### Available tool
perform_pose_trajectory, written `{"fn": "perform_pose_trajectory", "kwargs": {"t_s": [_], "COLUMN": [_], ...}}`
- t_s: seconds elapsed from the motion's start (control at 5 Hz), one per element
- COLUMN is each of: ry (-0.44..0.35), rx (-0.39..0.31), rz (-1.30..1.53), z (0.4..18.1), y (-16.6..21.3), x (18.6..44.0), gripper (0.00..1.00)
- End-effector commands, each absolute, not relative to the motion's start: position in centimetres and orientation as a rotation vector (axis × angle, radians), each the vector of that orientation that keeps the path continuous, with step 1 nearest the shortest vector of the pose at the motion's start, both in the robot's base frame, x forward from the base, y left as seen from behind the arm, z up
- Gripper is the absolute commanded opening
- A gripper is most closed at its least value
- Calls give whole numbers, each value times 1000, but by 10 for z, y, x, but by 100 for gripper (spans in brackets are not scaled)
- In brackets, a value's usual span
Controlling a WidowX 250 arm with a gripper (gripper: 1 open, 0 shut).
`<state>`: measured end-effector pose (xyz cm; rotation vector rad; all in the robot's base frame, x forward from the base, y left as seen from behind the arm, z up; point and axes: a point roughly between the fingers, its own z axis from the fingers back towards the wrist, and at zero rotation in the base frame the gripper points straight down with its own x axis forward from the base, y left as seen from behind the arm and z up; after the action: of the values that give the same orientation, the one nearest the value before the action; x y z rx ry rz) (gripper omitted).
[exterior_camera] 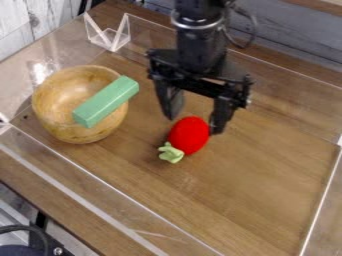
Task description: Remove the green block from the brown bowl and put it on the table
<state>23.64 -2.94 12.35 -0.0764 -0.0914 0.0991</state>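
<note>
Wood-grain brown tabletop fills the single camera view, ringed by a low clear acrylic wall along its edges. On the left side sits the round light-brown wooden bowl with a thick rim and visible grain. The light mint-green rectangular block lies across the top of that bowl, its upper end propped on the rim at the right and its lower end over the front rim. Nothing touches the block.

Right of the bowl, near the middle of the table, the black robot arm comes down from the top of the picture, and its black gripper points down at the tabletop. Its two fingers are spread wide apart and they hold nothing. Just below and between them lies a red strawberry toy with a pale green stem at its lower left end; it rests on the wood, clear of the fingers as far as can be seen. The gripper stands apart from the bowl, with bare table between them.

At the upper left, behind the bowl, a small clear plastic stand sits by the wall.
</note>
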Motion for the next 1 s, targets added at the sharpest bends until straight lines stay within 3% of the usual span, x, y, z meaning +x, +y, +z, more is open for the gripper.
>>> {"fn": "perform_pose_trajectory", "kwargs": {"t_s": [0.0,0.8], "ry": [-141,-164], "rx": [-76,-73], "rz": [150,115], "z": [131,133], "y": [-30,-17], "x": [234,215], "gripper": [100,100]}}
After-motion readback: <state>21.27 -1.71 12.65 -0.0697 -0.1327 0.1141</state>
